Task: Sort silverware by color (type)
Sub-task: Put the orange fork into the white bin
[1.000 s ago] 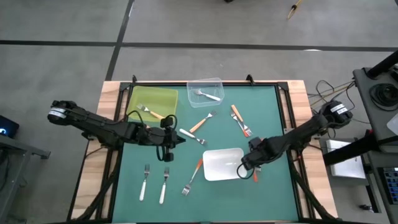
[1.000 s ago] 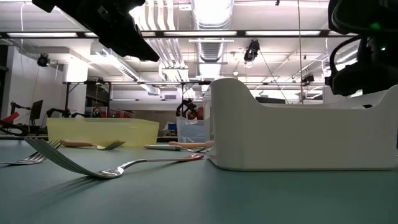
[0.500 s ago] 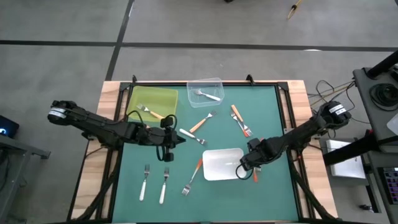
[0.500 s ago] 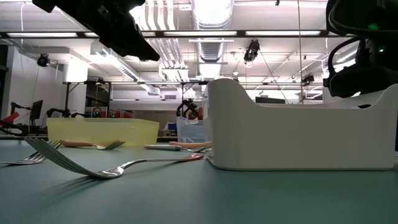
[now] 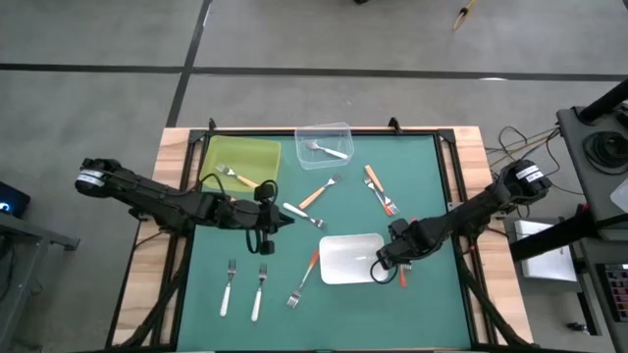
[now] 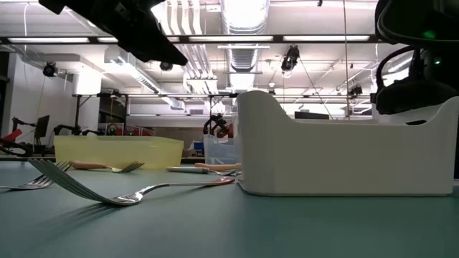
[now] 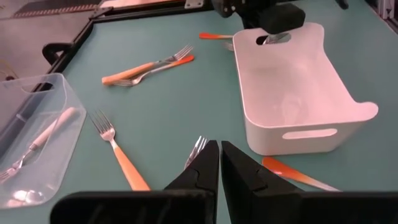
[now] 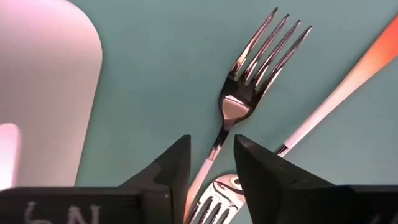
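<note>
Straddling a fork (image 8: 233, 106) beside the white tray (image 5: 339, 253), right hand (image 8: 211, 163) half-closed; left hand (image 7: 219, 163) clenched.

forks (image 8: 239, 99) have shiny polished metal heads, smooth plastic handles; white bin (image 7: 292, 87) is glossy plastic, green mat (image 5: 412, 196) looks matte.

The right gripper (image 8: 211, 158) hides one fork's head and most of another's handle.
</note>
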Tool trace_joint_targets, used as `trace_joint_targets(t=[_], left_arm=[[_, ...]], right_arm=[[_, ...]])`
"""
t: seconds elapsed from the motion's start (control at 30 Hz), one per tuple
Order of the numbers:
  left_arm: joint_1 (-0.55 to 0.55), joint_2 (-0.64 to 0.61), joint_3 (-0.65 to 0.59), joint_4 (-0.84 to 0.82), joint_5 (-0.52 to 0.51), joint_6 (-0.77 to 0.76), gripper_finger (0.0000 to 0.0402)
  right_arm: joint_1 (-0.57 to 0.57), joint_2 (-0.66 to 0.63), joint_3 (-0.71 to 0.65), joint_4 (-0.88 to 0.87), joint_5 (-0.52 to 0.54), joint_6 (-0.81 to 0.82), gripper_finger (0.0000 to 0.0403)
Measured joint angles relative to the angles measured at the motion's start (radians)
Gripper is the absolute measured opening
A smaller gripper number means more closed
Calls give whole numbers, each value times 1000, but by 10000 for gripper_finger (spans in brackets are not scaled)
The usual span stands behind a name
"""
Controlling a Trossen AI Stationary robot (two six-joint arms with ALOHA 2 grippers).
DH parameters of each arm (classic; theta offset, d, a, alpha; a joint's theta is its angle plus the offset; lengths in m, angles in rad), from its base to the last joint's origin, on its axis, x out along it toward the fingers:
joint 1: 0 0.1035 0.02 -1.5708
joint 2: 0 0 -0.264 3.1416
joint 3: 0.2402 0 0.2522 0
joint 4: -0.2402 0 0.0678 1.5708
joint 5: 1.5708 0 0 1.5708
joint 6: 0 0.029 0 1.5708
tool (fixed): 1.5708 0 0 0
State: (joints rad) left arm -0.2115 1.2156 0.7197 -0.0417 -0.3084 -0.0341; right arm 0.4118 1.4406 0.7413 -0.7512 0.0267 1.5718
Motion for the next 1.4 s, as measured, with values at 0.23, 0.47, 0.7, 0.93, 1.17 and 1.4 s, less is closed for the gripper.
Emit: trace_joint_targets(t=[0.23,0.47,0.7,0.93,1.17,1.4], left_arm=[[0,0,0,14,0,7,0],[0,0,0,16,0,0,0],[-1,0,0,51,1,6,0],[-1,0,0,54,1,6,0],[-1,0,0,59,1,19,0],[-1,0,0,72,1,26,0]], right_arm=[[-16,1,-3,7,-1,-5,33],[-27,-6,-4,5,-1,-8,10],[-31,-70,-3,-56,64,6,9],[-34,-173,2,-119,91,24,9],[-33,-263,3,-158,178,24,9],[-33,-376,3,-162,372,4,9]])
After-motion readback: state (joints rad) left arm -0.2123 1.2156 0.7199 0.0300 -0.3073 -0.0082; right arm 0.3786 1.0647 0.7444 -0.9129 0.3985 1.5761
